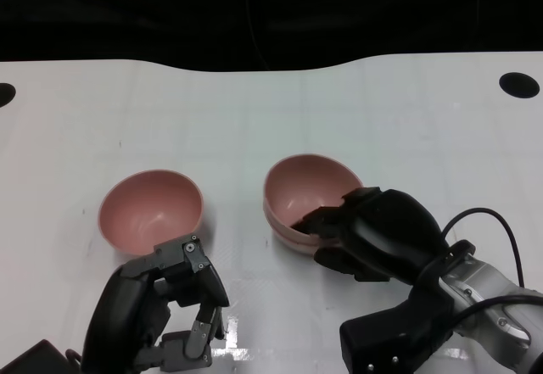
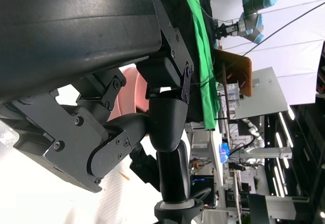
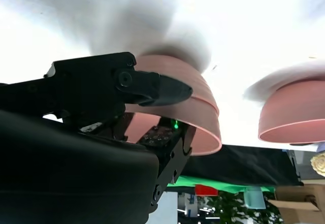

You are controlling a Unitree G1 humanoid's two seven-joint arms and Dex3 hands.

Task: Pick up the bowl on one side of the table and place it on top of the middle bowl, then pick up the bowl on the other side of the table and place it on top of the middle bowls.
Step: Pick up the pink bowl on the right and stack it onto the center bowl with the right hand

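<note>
The right robot hand [image 1: 361,226] is letting go of the stacked bowls' [image 1: 307,189] partly hidden rim; the left robot hand [image 1: 170,306] hangs shut, empty.

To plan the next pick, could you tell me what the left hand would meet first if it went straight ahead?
Most likely the single pink bowl, lying just beyond the left hand; height is unclear.

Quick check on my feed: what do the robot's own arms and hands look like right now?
Both hands are black and many-fingered, with jointed links and visible screws: left hand, right hand. The right forearm is silver, with a black cable looping beside it.
</note>
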